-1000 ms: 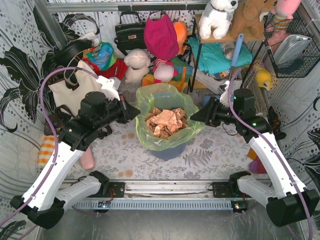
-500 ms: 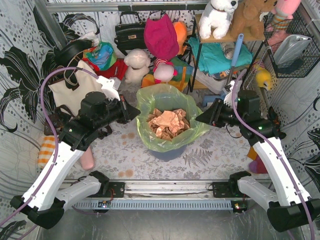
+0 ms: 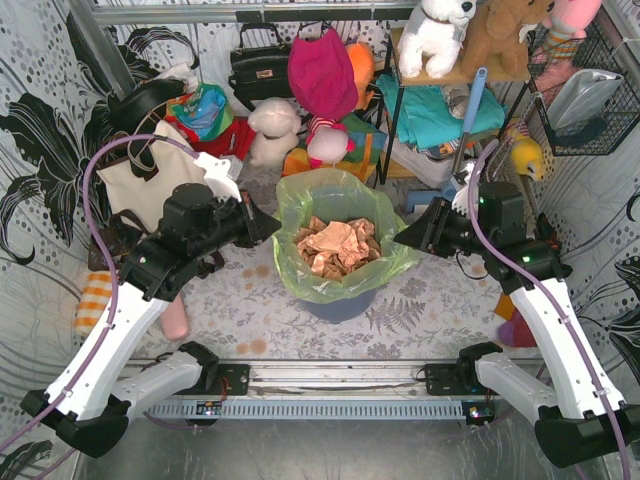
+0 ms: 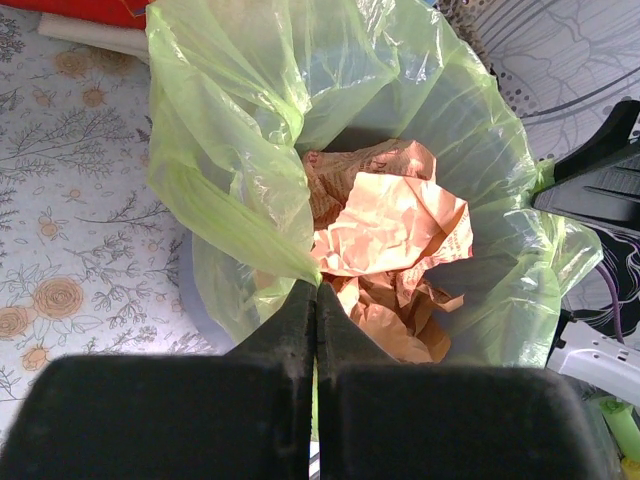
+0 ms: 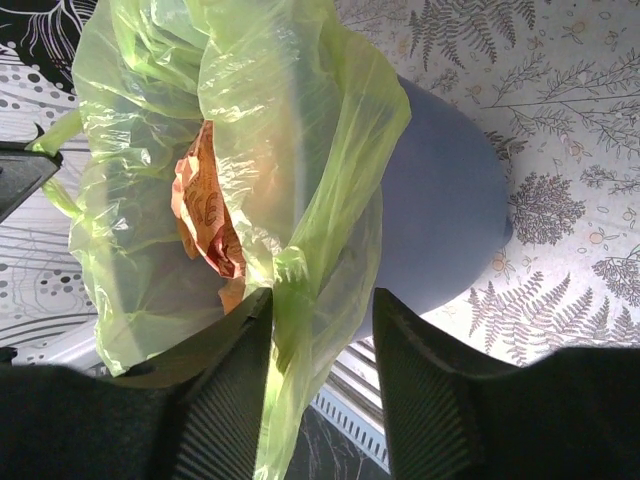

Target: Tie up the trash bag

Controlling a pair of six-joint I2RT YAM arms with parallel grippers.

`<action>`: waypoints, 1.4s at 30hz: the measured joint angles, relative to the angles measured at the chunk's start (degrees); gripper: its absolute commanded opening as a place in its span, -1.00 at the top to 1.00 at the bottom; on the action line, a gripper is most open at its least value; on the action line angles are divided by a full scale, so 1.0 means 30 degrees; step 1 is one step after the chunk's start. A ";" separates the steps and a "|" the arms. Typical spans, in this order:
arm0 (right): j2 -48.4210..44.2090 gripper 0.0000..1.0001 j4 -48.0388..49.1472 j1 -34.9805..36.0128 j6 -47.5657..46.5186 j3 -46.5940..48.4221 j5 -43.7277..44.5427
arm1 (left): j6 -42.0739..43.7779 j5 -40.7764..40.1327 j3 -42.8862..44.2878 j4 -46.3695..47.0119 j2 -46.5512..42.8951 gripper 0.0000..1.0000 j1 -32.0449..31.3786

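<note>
Pinch: the left gripper (image 4: 316,298) is pressing its jaws fully together on a fold of the trash bag (image 4: 250,150), at the left of its rim.
Straddle: the right gripper (image 5: 320,310) is holding its jaws apart around the film hanging on the bag's right side, clamping nothing.
Bag: it is sitting in the bin (image 5: 440,200) mid-table between the arms, nearer the near edge, with crumpled scraps (image 4: 395,215) lying inside.
Tear risk: film is bunching into a thin ridge at the left pinch, so a sharp pull could rip it.
Slip risk: the right jaws are bracketing only loose film, and closing off-centre could catch too little.
Tip risk: pulling sideways could be dragging the bin over and spilling the scraps.
</note>
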 measured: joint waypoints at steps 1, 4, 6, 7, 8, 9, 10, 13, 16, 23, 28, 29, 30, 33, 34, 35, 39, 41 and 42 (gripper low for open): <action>-0.0015 0.00 -0.0095 0.0000 -0.0015 0.0117 0.0051 | 0.0007 0.0000 -0.0007 -0.0007 0.0007 1.00 0.0000; -0.0117 -0.01 -0.0364 -0.0007 -0.0066 0.0386 0.0168 | 0.0015 0.0000 -0.0015 0.0000 0.0066 1.00 0.0000; -0.0233 0.19 -0.0372 -0.0007 -0.0073 0.0459 0.0204 | 0.0022 0.0000 -0.0015 0.0000 0.0109 1.00 0.0000; -0.0270 0.24 -0.0408 -0.0007 -0.0073 0.0488 0.0211 | 0.0022 0.0000 -0.0015 0.0000 0.0124 1.00 0.0000; -0.0284 0.25 -0.0430 -0.0007 -0.0124 0.0503 0.0211 | 0.0022 0.0000 -0.0015 0.0000 0.0138 1.00 0.0000; -0.0284 0.24 -0.0466 0.0000 -0.0153 0.0510 0.0219 | 0.0022 0.0000 -0.0015 0.0000 0.0146 1.00 0.0000; -0.0284 0.24 -0.0532 -0.0007 -0.0160 0.0510 0.0226 | 0.0022 0.0000 -0.0015 0.0000 0.0153 1.00 0.0000; -0.0284 0.24 -0.0852 -0.0007 -0.0226 0.0510 0.0328 | 0.0029 0.0000 -0.0022 0.0000 0.0153 1.00 0.0000; -0.0328 0.26 -0.1195 -0.0007 -0.0437 0.0510 0.0656 | 0.0029 0.0000 -0.0044 0.0000 0.0153 1.00 0.0000; -0.0685 0.30 -0.2222 -0.0007 -0.1049 0.0240 0.2331 | 0.0029 0.0000 -0.0153 0.0000 0.0153 1.00 0.0000; -0.0612 0.05 -0.2076 -0.0007 -0.1086 -0.0699 0.2455 | 0.0058 0.0000 -0.0153 -0.0007 0.0153 1.00 0.0000; -0.0605 0.04 -0.1814 -0.0007 -0.1005 -0.0991 0.2288 | 0.0073 0.0000 -0.0153 -0.0007 0.0153 1.00 0.0000; -0.0605 0.04 -0.1479 -0.0007 -0.0867 -0.1253 0.2084 | 0.0080 0.0000 -0.0153 0.0000 0.0153 1.00 0.0000; -0.0597 0.07 -0.0306 -0.0007 -0.0350 -0.2091 0.1217 | 0.0087 0.0000 -0.0160 0.0000 0.0153 1.00 0.0000; -0.0597 0.08 0.0022 -0.0007 -0.0168 -0.2302 0.0962 | 0.0087 0.0000 -0.0153 0.0000 0.0153 1.00 0.0000; -0.0576 0.13 0.0313 -0.0007 -0.0007 -0.2484 0.0743 | 0.0087 0.0000 -0.0160 -0.0007 0.0153 1.00 0.0000; -0.0546 0.69 0.1035 -0.0007 0.0357 -0.3009 0.0095 | 0.0087 0.0000 -0.0153 -0.0007 0.0153 1.00 0.0000; -0.0554 0.93 0.1049 -0.0007 0.0510 -0.3031 -0.0007 | 0.0080 0.0000 -0.0153 -0.0007 0.0153 1.00 0.0000; -0.0590 1.00 0.1042 0.0000 0.0510 -0.3031 -0.0029 | 0.0080 0.0000 -0.0160 -0.0015 0.0153 1.00 0.0000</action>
